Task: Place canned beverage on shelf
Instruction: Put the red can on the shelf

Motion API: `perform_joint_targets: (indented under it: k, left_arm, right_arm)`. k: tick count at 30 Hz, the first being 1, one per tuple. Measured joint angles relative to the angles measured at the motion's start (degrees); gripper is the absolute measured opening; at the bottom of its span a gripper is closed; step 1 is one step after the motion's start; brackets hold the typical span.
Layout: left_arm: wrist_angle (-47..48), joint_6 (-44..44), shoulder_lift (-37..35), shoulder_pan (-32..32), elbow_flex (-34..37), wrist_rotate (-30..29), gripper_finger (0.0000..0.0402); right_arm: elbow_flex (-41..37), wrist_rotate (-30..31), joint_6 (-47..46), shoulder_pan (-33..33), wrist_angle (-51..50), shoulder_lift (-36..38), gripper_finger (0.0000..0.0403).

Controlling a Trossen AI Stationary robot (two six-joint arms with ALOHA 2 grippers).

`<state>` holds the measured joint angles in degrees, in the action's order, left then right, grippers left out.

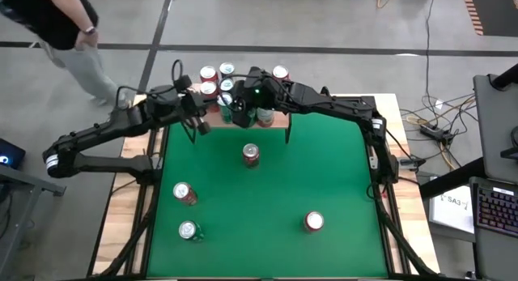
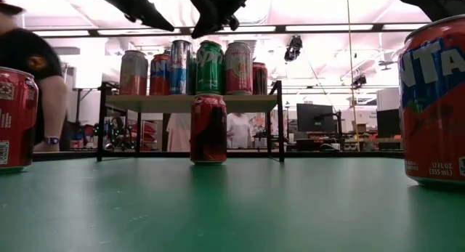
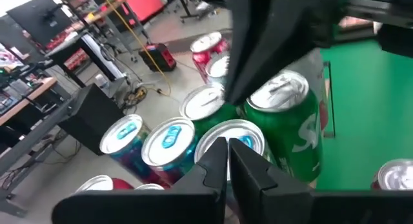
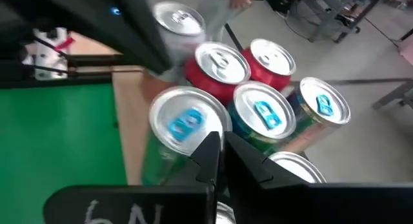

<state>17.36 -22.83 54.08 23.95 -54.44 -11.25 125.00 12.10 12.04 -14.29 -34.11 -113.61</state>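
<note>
I see the green table (image 1: 267,192) filling the high view, with the shelf (image 2: 190,102) at its far edge, both arms reaching over it. The shelf carries a cluster of cans (image 2: 196,67), among them a green can (image 2: 210,67) in the front row. The left gripper (image 3: 227,161) hovers over the can tops, fingers pressed together and gripping nothing. The right gripper (image 4: 220,154) hangs over the same cluster, also closed and empty, as far as I can judge from its crowded wrist view. Four cans stand loose on the table: a dark red can (image 1: 251,155) just in front of the shelf, two at the left, one at the right.
</note>
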Motion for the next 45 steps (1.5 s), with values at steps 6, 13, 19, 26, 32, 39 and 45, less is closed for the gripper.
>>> perform_joint_targets:
  k: [6, 13, 19, 26, 32, 39, 45]
  left_arm:
    - [-1.1, 3.2, -5.9, -1.4, 3.6, 3.0, 0.0000]
    - [-7.9, 5.1, -11.5, -5.5, 10.8, 4.9, 0.0000]
    - [-13.4, 2.4, -12.9, -6.6, 14.9, 6.4, 0.0000]
    - [-14.5, 4.7, -12.1, -6.7, 17.3, 7.0, 0.0000]
    - [-17.8, 3.6, -12.1, -6.8, 19.5, 7.8, 0.0000]
    - [-17.5, -4.7, -11.5, -6.5, 16.2, 2.2, 0.0000]
    - [-17.9, -10.3, -7.7, -3.9, 14.4, -1.7, 0.0000]
  right_arm:
    - [0.1, -0.7, 0.0, 2.5, 0.4, 0.4, 0.0012]
    - [-0.4, -1.2, -0.2, 4.7, -1.4, 0.2, 0.0012]
    - [-0.4, -2.3, 0.0, 5.1, -1.6, 0.2, 0.0012]
    - [-0.9, -2.0, -6.3, 5.1, -3.2, -1.1, 0.0012]
    - [-1.3, -2.0, -6.0, 5.6, -2.8, -1.2, 0.0012]
    - [-0.6, -1.5, -3.8, 4.5, -5.1, -0.9, 0.0012]
    - [-0.6, -1.5, -3.1, 3.5, -7.4, -0.8, 0.0012]
